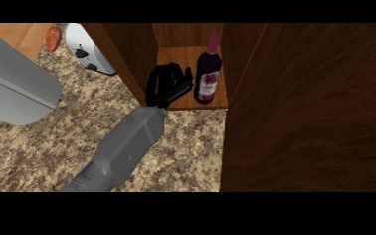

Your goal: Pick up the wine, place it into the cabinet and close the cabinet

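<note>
dark wood made up the cabinet (294, 119), whose open compartment showed a lighter wooden shelf (187, 102). the wine (209, 72) stood upright on that shelf, toward its right side, neck pointing to the back and a pale label on its body. one black hand (167, 84) was inside the compartment just left of the bottle, very near it; whether a fingertip touched the glass could not be told. its fingers looked relaxed and slightly bent, not wrapped round anything. which arm it belonged to could not be told for sure; its grey forearm (125, 149) rose from the lower left edge. the cabinet door (121, 55) stood open at the right. on the speckled stone counter (66, 134) lay a grey rounded object (26, 87) at far left and a white toaster (88, 50) behind it, with something reddish (53, 38) beside that.
</note>
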Controlling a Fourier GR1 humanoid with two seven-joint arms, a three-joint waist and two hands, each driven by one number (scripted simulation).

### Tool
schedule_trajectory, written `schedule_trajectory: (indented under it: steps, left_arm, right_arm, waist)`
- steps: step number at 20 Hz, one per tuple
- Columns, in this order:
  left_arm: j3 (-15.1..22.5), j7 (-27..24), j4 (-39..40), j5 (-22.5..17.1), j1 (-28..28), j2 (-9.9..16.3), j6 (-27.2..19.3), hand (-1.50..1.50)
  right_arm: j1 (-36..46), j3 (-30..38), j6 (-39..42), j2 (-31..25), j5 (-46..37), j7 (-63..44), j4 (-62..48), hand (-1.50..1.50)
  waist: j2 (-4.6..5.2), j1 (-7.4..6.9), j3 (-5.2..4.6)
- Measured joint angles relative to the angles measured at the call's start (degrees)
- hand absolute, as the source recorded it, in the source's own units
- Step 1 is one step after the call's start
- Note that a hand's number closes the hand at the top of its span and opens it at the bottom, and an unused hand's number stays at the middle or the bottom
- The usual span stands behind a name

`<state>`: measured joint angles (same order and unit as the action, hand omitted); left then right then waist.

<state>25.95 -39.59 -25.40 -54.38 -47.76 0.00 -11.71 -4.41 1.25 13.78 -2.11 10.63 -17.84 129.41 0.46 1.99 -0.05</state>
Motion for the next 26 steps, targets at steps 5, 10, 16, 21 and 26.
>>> schedule_trajectory:
  steps: [5, 10, 16, 21, 26]
  left_arm:
    - [-1.35, 0.69, 4.46, -1.48, -4.51, 0.02, 1.13, 1.50]
    - [-1.22, 1.10, 7.78, -2.72, -6.74, 0.01, 0.33, 1.50]
    - [-0.72, 1.34, 11.25, -3.52, -7.85, -0.01, -0.49, 1.50]
    - [-2.15, -0.71, 14.78, -3.27, -8.22, 0.00, 1.66, 1.50]
    - [-3.82, -4.40, 16.17, -3.61, -8.40, -0.08, 2.03, 1.50]
  right_arm:
    - [1.13, 0.25, -0.20, -0.03, -0.49, 0.57, -0.74, -1.50]
    - [0.44, -0.57, 0.47, 0.14, -1.52, 2.11, -1.61, -1.50]
    - [1.25, -1.20, 0.27, 0.27, -1.46, 1.45, -1.48, -1.50]
    - [0.14, -2.01, 0.19, 0.50, -1.65, 0.91, 0.15, -1.50]
    - [0.35, -1.57, 0.17, 0.17, -1.32, 0.52, 0.57, -1.50]
  waist:
    - [0.09, 0.17, 0.00]
    - [0.21, 0.62, 0.01]
    - [0.40, 1.17, -0.01]
    - [0.47, 1.11, -0.02]
    - [0.67, 1.36, -0.13]
